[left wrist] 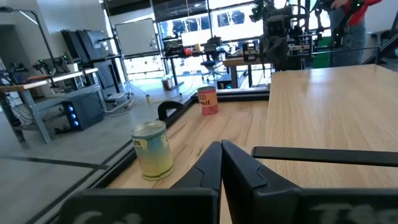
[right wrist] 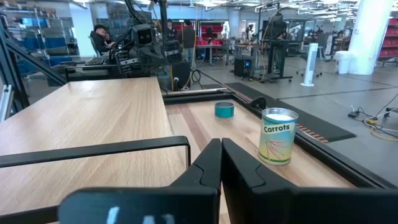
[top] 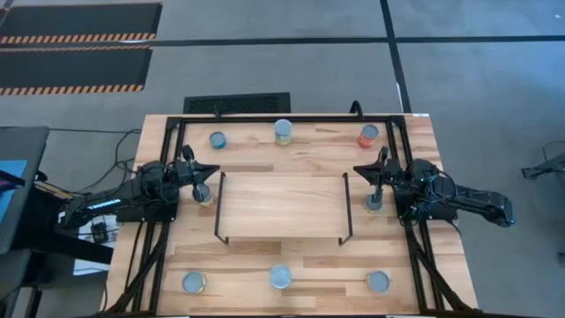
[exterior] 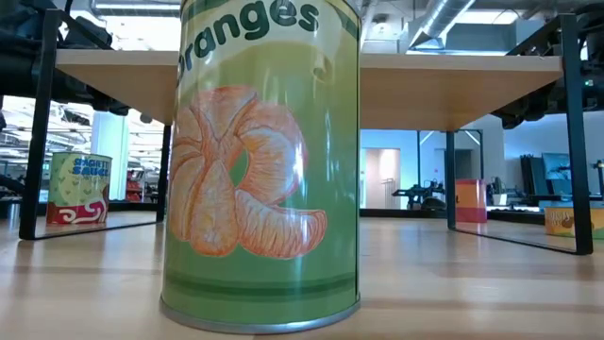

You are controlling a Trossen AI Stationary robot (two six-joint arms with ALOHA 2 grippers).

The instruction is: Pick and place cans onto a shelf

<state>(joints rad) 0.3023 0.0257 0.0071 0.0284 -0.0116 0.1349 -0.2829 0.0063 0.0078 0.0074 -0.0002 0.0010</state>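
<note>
The light-wood shelf (top: pixel 282 205) stands on its thin black legs at the table's middle. Three cans stand in a far row: blue (top: pixel 217 139), yellow-green (top: pixel 282 131) and orange-red (top: pixel 368 135). Three more stand in a near row (top: pixel 280 276); the middle one is the green "Oranges" can (exterior: pixel 260 161). One can (top: pixel 204 193) stands by the shelf's left end and one (top: pixel 374 202) by its right end. My left gripper (left wrist: pixel 221 152) is shut and empty above the left can. My right gripper (right wrist: pixel 221 149) is shut and empty above the right can.
A black frame (top: pixel 291 117) runs round the tabletop's far and side edges. The shelf's wire legs (top: pixel 219 208) stand close to both grippers. The "Carrots" can (right wrist: pixel 278 135) and the blue can (right wrist: pixel 224 110) show past my right fingers. People sit beyond the table (right wrist: pixel 99 34).
</note>
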